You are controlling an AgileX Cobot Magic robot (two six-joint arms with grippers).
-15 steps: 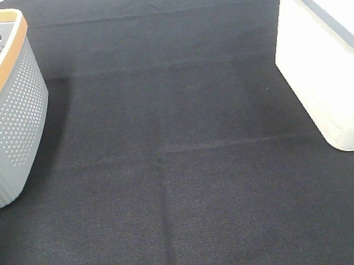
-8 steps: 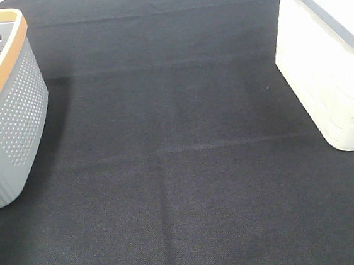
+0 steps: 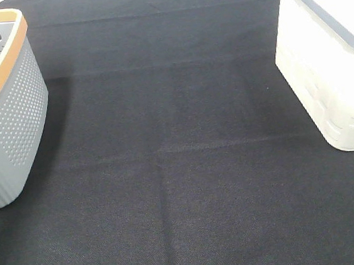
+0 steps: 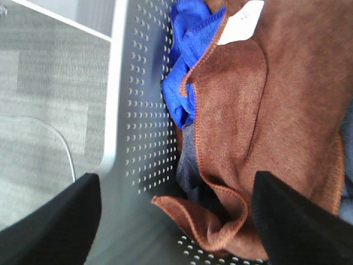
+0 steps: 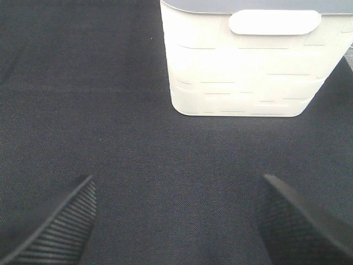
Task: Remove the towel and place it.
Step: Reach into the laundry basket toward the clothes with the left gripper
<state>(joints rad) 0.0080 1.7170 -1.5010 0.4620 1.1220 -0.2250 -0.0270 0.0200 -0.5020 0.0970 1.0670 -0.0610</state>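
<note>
Towel [image 4: 276, 121] lies crumpled in the basket [image 4: 138, 110], far left, over a blue cloth [image 4: 187, 49]. Judged soft, light and limp; pinch the raised hem fold [image 4: 220, 221]. Left gripper [image 4: 175, 185] is wide above it; right gripper [image 5: 175, 185] is wide and empty.

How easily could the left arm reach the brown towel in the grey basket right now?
Probably easily, yes. The left gripper hangs open over the basket, and the towel lies on top of a blue cloth, nothing covering it.
</note>
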